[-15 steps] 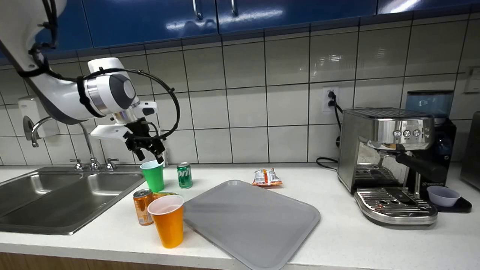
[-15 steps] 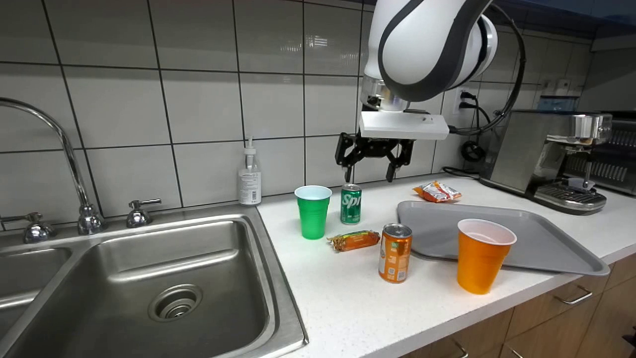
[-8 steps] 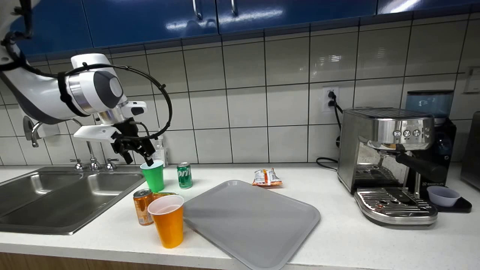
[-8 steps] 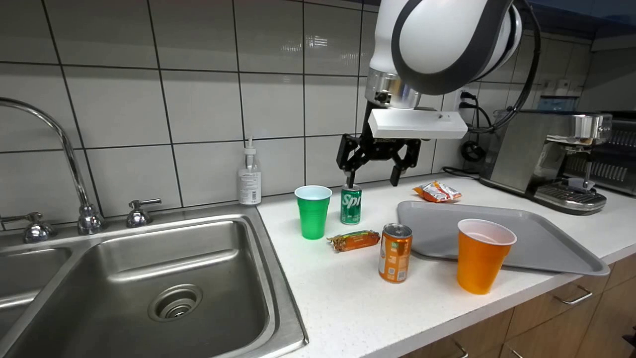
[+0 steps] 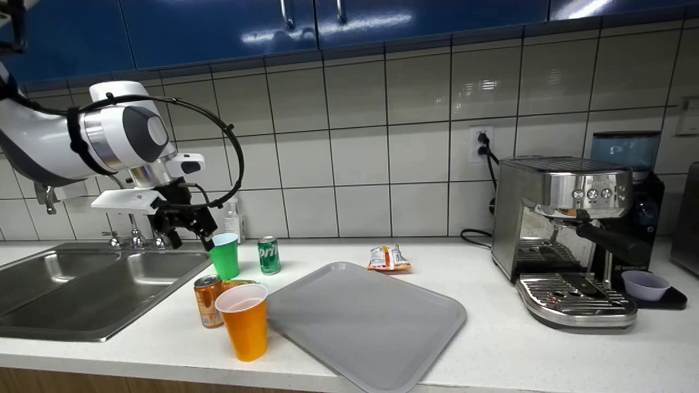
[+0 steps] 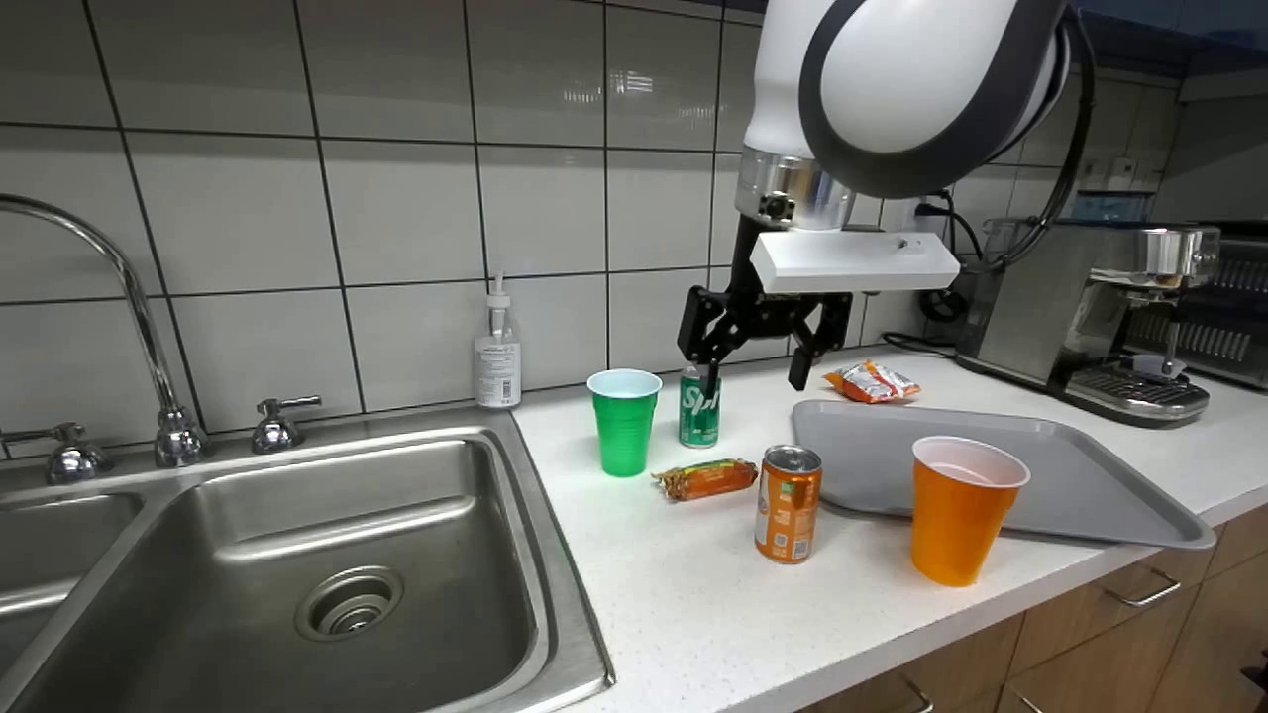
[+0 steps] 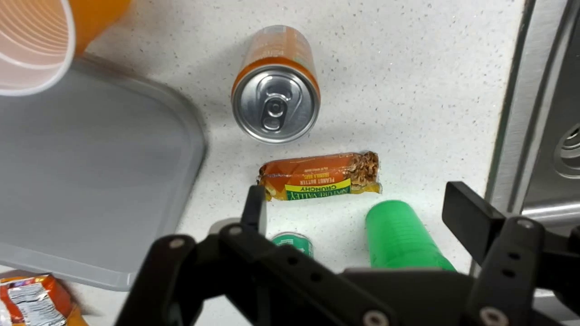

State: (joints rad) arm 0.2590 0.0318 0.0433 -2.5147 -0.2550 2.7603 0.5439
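Note:
My gripper (image 7: 362,209) stands open, nothing between its fingers. In an exterior view the gripper (image 6: 755,381) hangs above the counter, one fingertip overlapping the upright green Sprite can (image 6: 699,424); contact cannot be told. A wrapped granola bar (image 7: 312,177) lies ahead of the jaws in the wrist view. The green cup (image 7: 401,235) shows below, between the fingers but apart from them, partly hidden by the gripper body. An orange can (image 7: 275,99) stands upright beyond the bar. The orange cup (image 6: 963,520) is upright by the counter's front.
A grey tray (image 5: 366,322) lies beside the orange cup, one corner near the counter edge. An orange snack bag (image 5: 389,258) sits behind it. The steel sink (image 6: 555,555), a faucet (image 6: 129,297) and a soap bottle (image 6: 497,356) flank the cups. An espresso machine (image 5: 562,218) stands farther along.
The arm has moved toward the sink side in an exterior view and kept the gripper at about the same height above the counter. Its jaws stay open. The objects on the counter have not moved.

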